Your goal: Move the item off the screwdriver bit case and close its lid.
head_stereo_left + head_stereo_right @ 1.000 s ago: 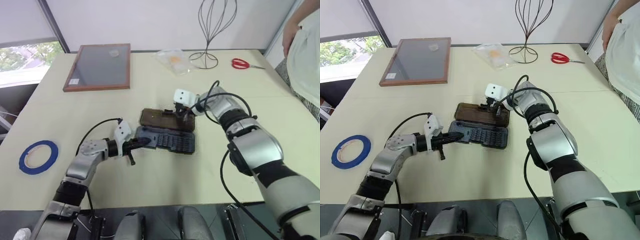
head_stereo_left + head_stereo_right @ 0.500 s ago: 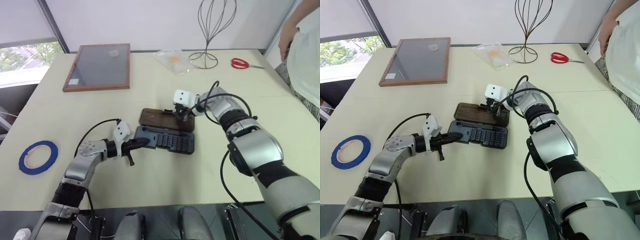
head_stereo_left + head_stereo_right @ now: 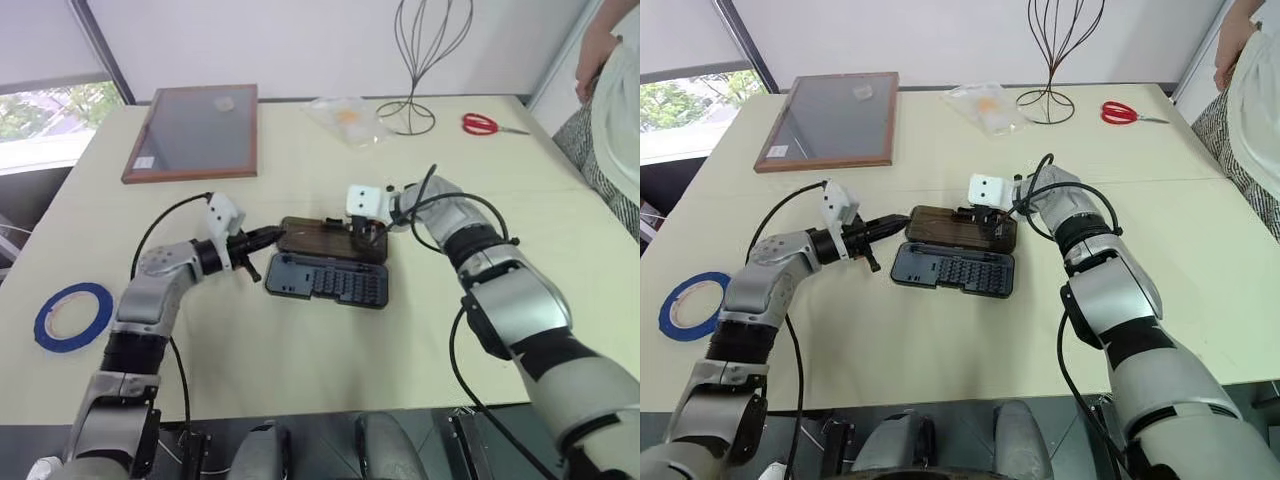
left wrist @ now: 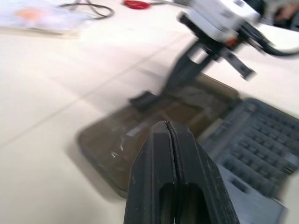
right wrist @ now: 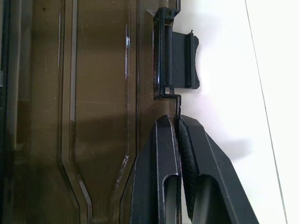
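The screwdriver bit case point(image 3: 325, 282) lies open in the middle of the table, its dark grey base with rows of bits nearest me. Its lid point(image 3: 320, 238), smoky brown, lies flat just behind the base. My left gripper point(image 3: 272, 236) is shut and empty, its tip close to the lid's left end. My right gripper point(image 5: 178, 122) is shut on the lid's thin far rim, right beside the black latch tab point(image 5: 180, 60). The item, a blue tape ring point(image 3: 72, 315), lies flat on the table far to the left, apart from the case.
A wooden-framed grey board point(image 3: 195, 132) lies at the back left. At the back stand a clear plastic bag point(image 3: 348, 120), a wire stand point(image 3: 408, 118) and red scissors point(image 3: 482, 126). A person point(image 3: 615, 100) stands at the table's right edge.
My left gripper has lifted away from the base's left end and moved back to the lid's left end. The right gripper has kept its place at the lid's rim.
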`<control>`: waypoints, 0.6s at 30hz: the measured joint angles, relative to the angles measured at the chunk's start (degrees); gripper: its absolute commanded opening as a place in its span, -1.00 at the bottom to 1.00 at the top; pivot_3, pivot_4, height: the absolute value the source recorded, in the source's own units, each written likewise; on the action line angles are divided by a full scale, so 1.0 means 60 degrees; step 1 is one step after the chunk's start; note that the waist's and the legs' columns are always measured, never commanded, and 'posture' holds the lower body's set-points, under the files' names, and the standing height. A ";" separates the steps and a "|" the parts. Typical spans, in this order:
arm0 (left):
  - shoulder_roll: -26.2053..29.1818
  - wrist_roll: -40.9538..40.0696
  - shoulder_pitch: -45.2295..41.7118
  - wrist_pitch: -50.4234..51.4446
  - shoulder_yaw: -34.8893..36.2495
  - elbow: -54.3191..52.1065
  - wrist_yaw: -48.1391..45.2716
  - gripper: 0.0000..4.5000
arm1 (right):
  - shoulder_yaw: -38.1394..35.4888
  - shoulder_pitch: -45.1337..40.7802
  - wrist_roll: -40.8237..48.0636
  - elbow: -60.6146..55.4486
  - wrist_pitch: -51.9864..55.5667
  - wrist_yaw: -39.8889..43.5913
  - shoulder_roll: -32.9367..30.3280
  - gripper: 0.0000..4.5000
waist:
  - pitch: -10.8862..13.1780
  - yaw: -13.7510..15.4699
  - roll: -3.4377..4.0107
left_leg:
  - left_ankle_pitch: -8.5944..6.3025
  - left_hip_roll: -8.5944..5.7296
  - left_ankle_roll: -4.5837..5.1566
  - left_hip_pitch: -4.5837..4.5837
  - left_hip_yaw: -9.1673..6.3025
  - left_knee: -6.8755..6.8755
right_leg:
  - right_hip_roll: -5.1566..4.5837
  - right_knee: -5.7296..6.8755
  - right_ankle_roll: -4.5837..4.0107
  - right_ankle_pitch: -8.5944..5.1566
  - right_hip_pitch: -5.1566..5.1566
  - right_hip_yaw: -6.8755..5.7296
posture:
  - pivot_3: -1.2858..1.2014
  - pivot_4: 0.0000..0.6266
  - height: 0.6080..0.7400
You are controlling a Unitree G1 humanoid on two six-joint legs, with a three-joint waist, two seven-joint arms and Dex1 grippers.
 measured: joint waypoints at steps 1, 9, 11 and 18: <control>0.0004 -0.0017 -0.0064 -0.0014 0.0028 0.0093 0.0002 -1.00 | -0.0002 0.0076 0.0019 -0.0141 -0.0001 0.0019 -0.0021 -0.97 | 0.0000 0.0004 0.0000 | 0.0000 0.0000 0.0000 -0.0001 -0.0001 -0.0002 | 0.0000 0.0001 0.0000 0.0000 -0.0001 -0.0001 | 0.03 -0.52 1.00; 0.0060 -0.0102 -0.0558 -0.0088 0.0476 0.1077 0.0107 -1.00 | 0.0015 0.1279 0.0151 -0.2567 0.0274 0.0232 -0.0244 -0.97 | 0.0002 0.0041 -0.0003 | 0.0001 -0.0005 -0.0001 -0.0009 -0.0003 -0.0028 | -0.0003 0.0001 0.0001 0.0000 -0.0028 -0.0003 | 0.03 -0.52 1.00; 0.0067 -0.0102 -0.0605 -0.0125 0.0564 0.1111 0.0156 -1.00 | 0.0015 0.1666 0.0157 -0.3377 0.0504 0.0270 -0.0336 -0.97 | 0.0002 0.0039 -0.0003 | 0.0001 -0.0007 -0.0001 -0.0014 -0.0003 -0.0031 | -0.0004 0.0000 0.0001 0.0000 -0.0033 -0.0003 | 0.03 -0.52 1.00; 0.0105 -0.0057 -0.0673 -0.0461 0.0766 0.1754 0.0411 -1.00 | 0.0002 0.2950 0.0139 -0.5987 0.1524 0.0194 -0.0763 -0.97 | 0.0003 0.0058 -0.0004 | 0.0002 -0.0013 -0.0003 -0.0020 -0.0003 -0.0042 | -0.0005 -0.0002 0.0001 0.0000 -0.0044 -0.0006 | 0.03 -0.52 1.00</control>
